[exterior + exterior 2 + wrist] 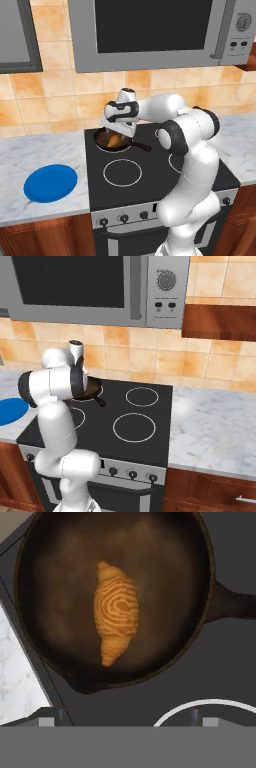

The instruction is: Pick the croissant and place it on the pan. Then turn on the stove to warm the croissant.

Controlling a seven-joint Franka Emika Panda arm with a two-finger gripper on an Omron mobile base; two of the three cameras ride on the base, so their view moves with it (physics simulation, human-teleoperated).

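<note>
The golden croissant (116,612) lies loose near the middle of the dark round pan (60,637), whose short handle points right in the hand view. The pan (106,142) sits on the back-left burner of the black stove (150,172), and the croissant (116,141) shows as an orange patch inside it. My gripper (117,133) hangs just above the pan, open, nothing between its fingers. In the hand view my gripper (125,721) has its fingertips (48,719) spread wide, apart from the pastry. The pan (93,388) peeks out behind my arm.
A round blue plate (50,183) rests on the marble counter left of the stove. A grey microwave (150,30) hangs above the cooktop. Small dark knobs (124,218) line the silver front panel. Marble counter (215,426) stretches to the right.
</note>
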